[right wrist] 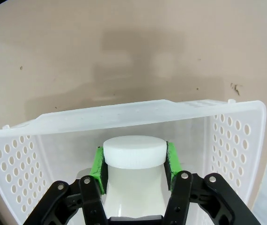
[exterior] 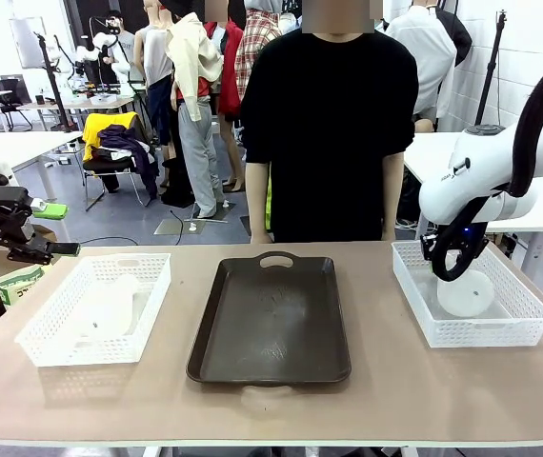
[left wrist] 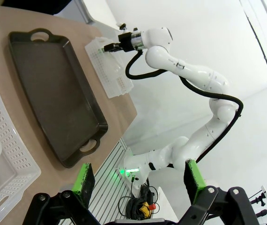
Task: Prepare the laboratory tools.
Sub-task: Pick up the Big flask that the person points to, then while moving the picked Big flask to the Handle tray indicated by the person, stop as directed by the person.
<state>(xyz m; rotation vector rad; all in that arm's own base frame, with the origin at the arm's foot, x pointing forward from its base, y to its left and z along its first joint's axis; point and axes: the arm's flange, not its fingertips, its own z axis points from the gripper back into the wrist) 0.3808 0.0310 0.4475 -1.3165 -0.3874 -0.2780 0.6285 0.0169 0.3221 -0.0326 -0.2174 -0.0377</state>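
Two milky-white flasks, one in each basket. The right flask is in the right basket at the table's right end. My right gripper presses its green pads against the neck, one on each side, just under the cap. My right wrist view shows that pinch, with the cap aimed at the basket's end wall. The front view shows the round base turned toward the camera, so the flask seems to lie on its side, long axis running away across the table. The left flask lies in the left basket, its direction unclear through the lattice. My left gripper hangs beyond the table's left edge, fingers spread wide, holding nothing. A dark tray sits between the baskets.
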